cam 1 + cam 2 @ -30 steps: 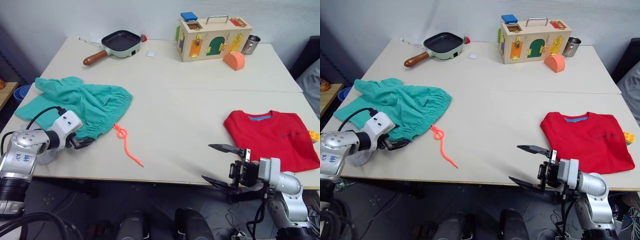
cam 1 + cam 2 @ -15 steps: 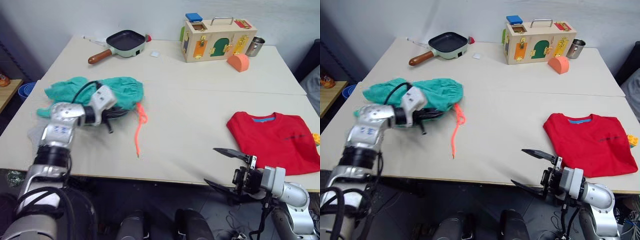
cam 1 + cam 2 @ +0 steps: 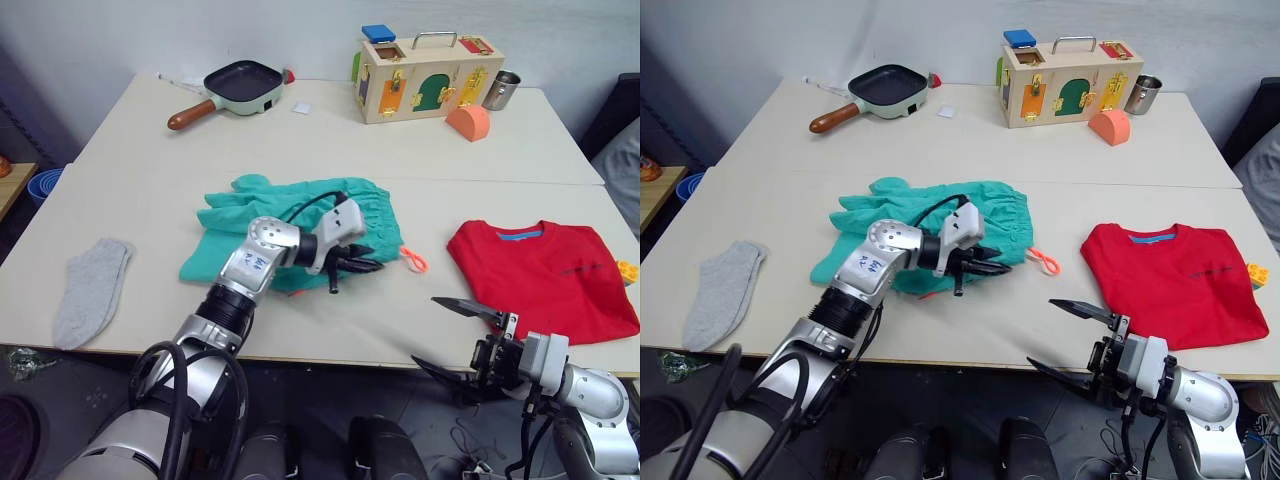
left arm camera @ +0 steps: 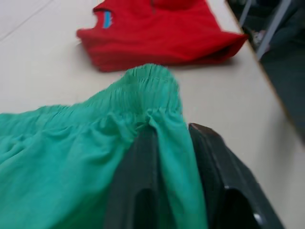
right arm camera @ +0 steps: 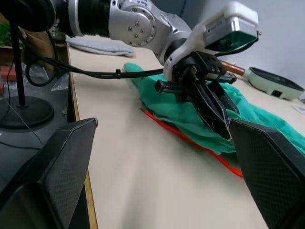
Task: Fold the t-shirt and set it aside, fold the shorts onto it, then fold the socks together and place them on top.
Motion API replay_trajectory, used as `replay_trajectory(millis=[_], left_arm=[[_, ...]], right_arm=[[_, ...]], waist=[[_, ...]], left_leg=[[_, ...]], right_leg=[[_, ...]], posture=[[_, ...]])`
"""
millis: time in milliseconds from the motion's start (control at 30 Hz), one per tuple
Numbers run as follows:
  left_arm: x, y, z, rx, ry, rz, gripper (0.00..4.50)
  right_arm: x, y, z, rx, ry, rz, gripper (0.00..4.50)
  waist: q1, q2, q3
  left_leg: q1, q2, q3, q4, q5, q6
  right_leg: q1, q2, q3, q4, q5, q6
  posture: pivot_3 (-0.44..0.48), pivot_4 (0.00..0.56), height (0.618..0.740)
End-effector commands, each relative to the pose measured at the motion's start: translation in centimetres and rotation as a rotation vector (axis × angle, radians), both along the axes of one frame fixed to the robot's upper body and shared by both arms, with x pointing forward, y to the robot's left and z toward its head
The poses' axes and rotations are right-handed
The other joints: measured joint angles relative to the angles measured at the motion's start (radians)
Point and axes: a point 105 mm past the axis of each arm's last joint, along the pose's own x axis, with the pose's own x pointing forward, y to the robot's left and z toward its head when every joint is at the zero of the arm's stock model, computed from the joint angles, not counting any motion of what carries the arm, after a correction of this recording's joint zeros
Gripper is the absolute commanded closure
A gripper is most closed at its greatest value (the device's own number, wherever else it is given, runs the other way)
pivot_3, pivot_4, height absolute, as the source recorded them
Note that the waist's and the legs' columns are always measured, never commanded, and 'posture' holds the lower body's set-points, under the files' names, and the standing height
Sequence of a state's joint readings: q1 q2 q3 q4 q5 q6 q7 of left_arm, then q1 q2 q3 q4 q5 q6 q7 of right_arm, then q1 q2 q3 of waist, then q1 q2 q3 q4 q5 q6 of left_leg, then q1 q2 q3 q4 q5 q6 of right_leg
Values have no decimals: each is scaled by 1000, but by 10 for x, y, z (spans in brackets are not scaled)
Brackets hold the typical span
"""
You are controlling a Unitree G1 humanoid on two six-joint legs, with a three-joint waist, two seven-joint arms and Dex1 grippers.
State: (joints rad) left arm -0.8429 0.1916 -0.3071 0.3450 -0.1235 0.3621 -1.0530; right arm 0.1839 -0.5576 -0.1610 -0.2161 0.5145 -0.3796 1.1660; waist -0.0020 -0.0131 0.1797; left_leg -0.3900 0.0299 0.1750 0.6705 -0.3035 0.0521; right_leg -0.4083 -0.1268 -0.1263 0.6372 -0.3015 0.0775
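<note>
1. One pair of teal-green shorts (image 3: 300, 222) lies bunched near the middle of the table (image 3: 330, 150), with its orange drawstring (image 3: 412, 260) poking out at the edge that faces the shirt.
2. The left gripper (image 3: 357, 266) is clamped on the shorts: in the left wrist view a fold of the gathered waistband runs between its two black fingers (image 4: 133, 191).
3. One red t-shirt (image 3: 545, 272) lies folded flat at the table's right near edge, well apart from the shorts, blue collar strip facing the far side.
4. One grey sock (image 3: 92, 290) is visible, flat on the table's left near corner, well clear of the shorts; a second one I cannot make out.
5. The right gripper (image 3: 458, 338) hangs just off the near table edge in front of the shirt, its two fingers spread wide with nothing between them.
6. At the far side stand one frying pan (image 3: 235, 86) with a wooden handle, one wooden latch box (image 3: 428, 76), one metal cup (image 3: 500, 89) and one orange block (image 3: 468, 122).
7. One small yellow piece (image 3: 628, 269) sits just beside the shirt's right edge.
</note>
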Motion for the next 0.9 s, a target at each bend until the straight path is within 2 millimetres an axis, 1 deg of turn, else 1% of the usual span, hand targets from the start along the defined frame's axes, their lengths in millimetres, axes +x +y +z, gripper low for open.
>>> replay_trajectory(millis=[33,67,133,233,267,333,400,433,500,567,667,733,767,833,900], left_arm=[[-9,18,22,-85,-44,-5,2226],[-15,35,28,-107,-63,-33,1891],[-18,64,36,-121,-132,-22,1279],[-22,107,31,-45,-176,25,366],[-23,124,26,0,-193,46,366],[-24,150,15,101,-223,82,366],[-25,174,1,207,-248,121,366],[-26,183,-4,240,-253,142,366],[-26,199,-16,305,-271,184,366],[-24,209,-26,340,-286,240,366],[-8,220,-40,387,-298,374,366],[-3,224,-49,426,-312,401,342],[1,224,-49,426,-324,420,342],[13,228,-46,418,-339,498,755],[19,232,-45,430,-356,535,1255]], right_arm=[[7,-4,7,-58,-1,-11,0],[12,-5,6,-82,12,-9,0],[22,-5,3,-124,45,-21,0],[35,0,2,-204,55,-9,0],[42,3,2,-233,49,-10,0],[52,10,1,-282,32,-4,0],[64,18,-4,-347,11,3,0],[68,21,-6,-370,0,7,0],[84,24,-11,-433,-14,-11,0],[103,24,-13,-495,-24,-58,0],[119,21,-19,-567,-16,-87,0],[126,23,-17,-571,-21,-94,413],[129,24,-15,-575,-27,-98,644],[135,27,-12,-580,-30,-94,1343],[137,30,-10,-580,-34,-87,2050]], waist=[[-3,0,0],[-9,0,0],[-23,0,0],[-25,0,0],[-25,0,0],[-26,1,0],[-25,1,0],[-23,1,0],[-20,1,0],[-19,1,0],[-19,1,0],[-17,1,0],[-18,2,0],[-21,2,-1],[-24,2,-1]], left_leg=[[0,0,0,0,0,0],[0,0,0,0,0,0],[1,1,0,0,1,-1],[1,2,-2,-1,2,-3],[1,1,-3,-1,2,-3],[1,1,-3,-1,2,-3],[1,0,-3,-2,2,-3],[1,0,-3,-2,2,-3],[1,0,-3,-2,2,-3],[0,-1,-3,-2,2,-2],[-1,-1,-3,-2,2,-2],[0,-1,-4,-2,2,-2],[0,-1,-4,-2,2,-2],[1,-1,-3,-2,3,-1],[1,-1,-3,-2,4,-1]], right_leg=[[0,0,0,0,0,0],[0,0,0,0,0,0],[0,0,1,0,0,0],[0,0,-1,2,-1,-2],[0,-1,-1,2,-1,-3],[0,-1,-1,2,-1,-3],[0,-2,-1,2,-1,-3],[0,-2,-2,2,-1,-3],[0,-3,-3,2,-1,-3],[0,-4,-3,1,-1,-3],[-1,-4,-3,2,-1,-3],[-1,-4,-4,3,-1,-3],[-1,-4,-4,3,-1,-3],[0,-4,-4,5,-1,-3],[0,-4,-3,6,-1,-2]], posture=[[0,150,740],[0,150,740],[0,150,740],[0,150,740],[0,150,740],[0,150,740],[0,150,740],[0,150,740],[0,150,740],[0,150,740],[0,150,740],[0,150,740],[0,150,740],[0,150,740],[0,150,740]])
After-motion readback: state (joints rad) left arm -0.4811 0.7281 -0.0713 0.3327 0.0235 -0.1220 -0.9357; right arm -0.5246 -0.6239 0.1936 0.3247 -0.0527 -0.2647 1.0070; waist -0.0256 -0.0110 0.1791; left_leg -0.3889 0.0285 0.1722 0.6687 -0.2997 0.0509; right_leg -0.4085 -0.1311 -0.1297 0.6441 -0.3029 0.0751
